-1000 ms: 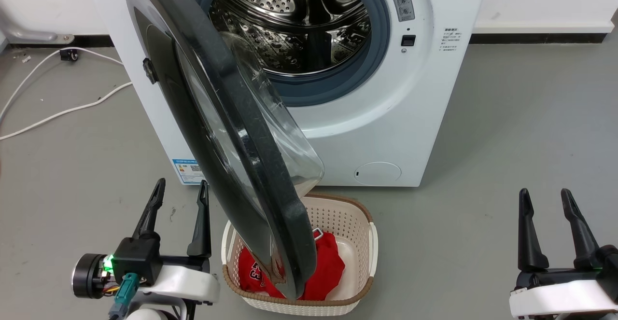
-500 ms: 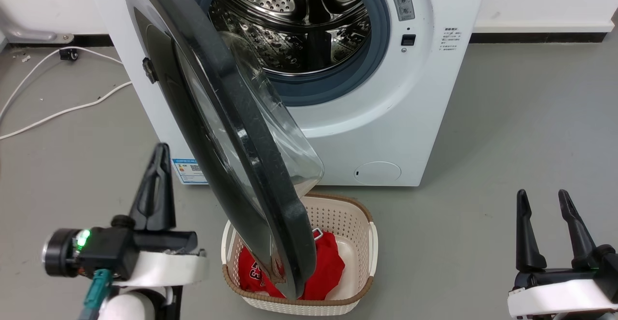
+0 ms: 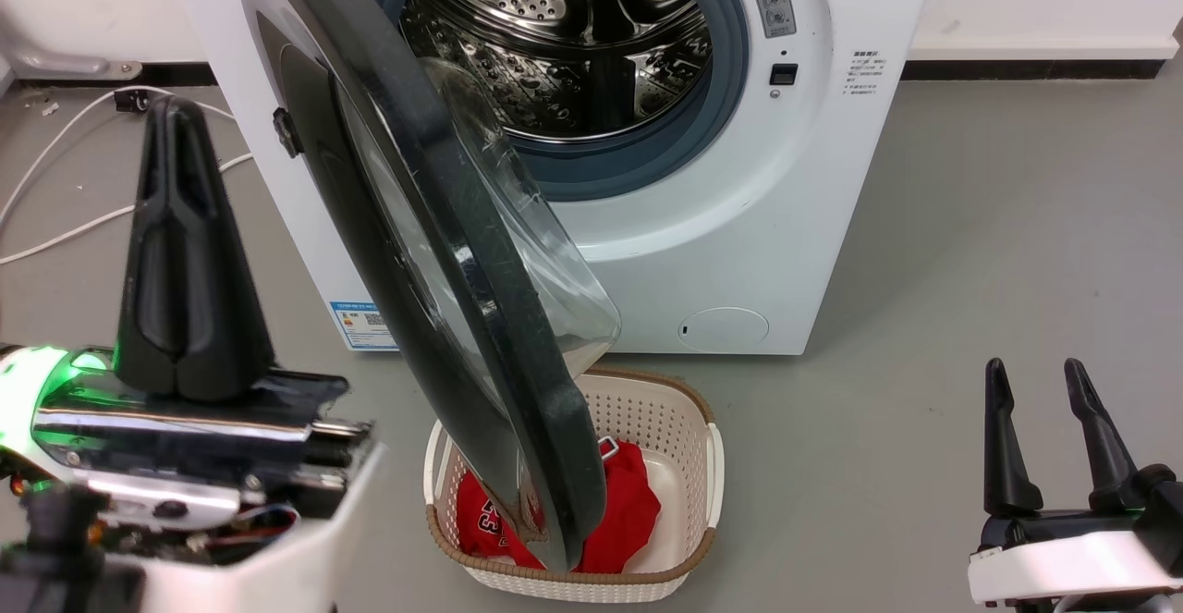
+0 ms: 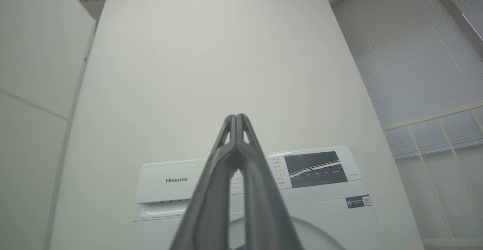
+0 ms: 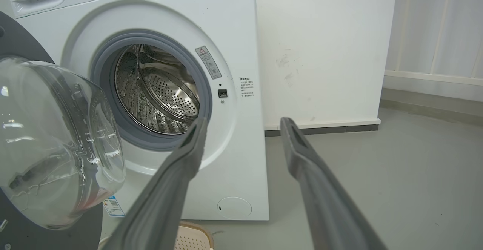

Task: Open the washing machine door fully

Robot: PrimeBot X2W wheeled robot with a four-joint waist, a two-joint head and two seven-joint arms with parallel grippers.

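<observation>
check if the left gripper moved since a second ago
Yes. The left gripper rose up the head view, from level with the blue label to well above it, and shut.

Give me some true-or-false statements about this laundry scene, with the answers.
1. The washing machine door stands partly open. True.
2. The left pincer is spread wide. False: its fingers are pressed together.
3. The right pincer grips the door. False: it is open, apart from the door, holding nothing.
4. A red garment lies in the basket. True.
</observation>
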